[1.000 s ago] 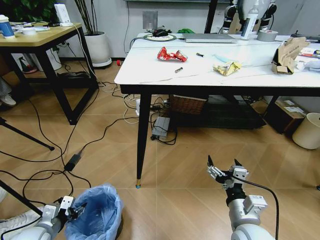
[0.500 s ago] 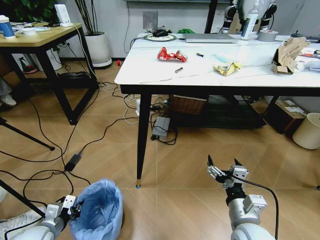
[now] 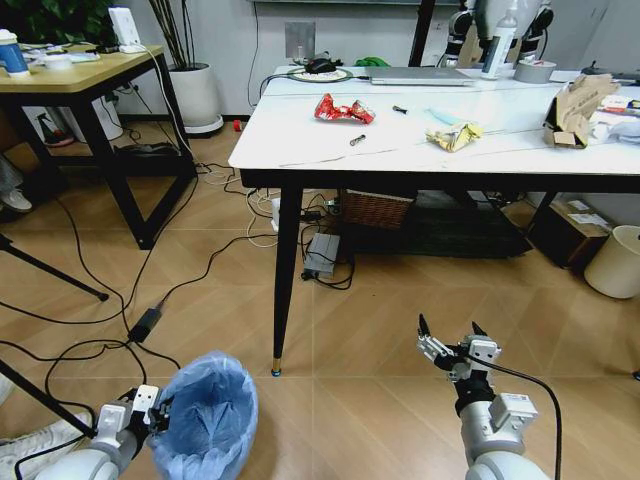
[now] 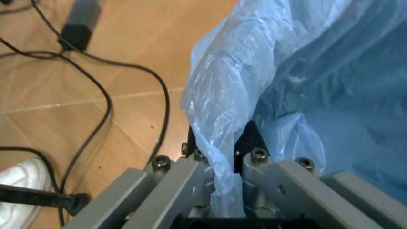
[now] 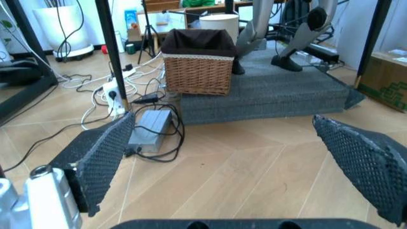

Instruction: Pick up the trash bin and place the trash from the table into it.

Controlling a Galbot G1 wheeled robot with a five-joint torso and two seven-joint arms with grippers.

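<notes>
Bin point(image 3: 205, 420) low on the floor, left of the tabletop point(image 3: 400, 150) — light, rim stiff, liner slippery. Left hand point(image 4: 219, 164) clamped on rim and bag; right hand point(image 3: 452, 345) spread, idle — best gripped deeper.

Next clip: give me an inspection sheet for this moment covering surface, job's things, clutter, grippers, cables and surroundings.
Surface: white table, litter not yet cleared.
Job's things: trash bin with blue bag on the floor at lower left; red wrapper, yellow wrapper and torn cardboard on the table.
Clutter: laptop, tape roll, spray bottle at the table's far edge.
Grippers: left gripper shut on the bin's rim and bag; right gripper open, holding nothing, above the floor.
Cables: black cables across the floor left of the table.
Surroundings: wooden desk, wicker basket under the table.
</notes>
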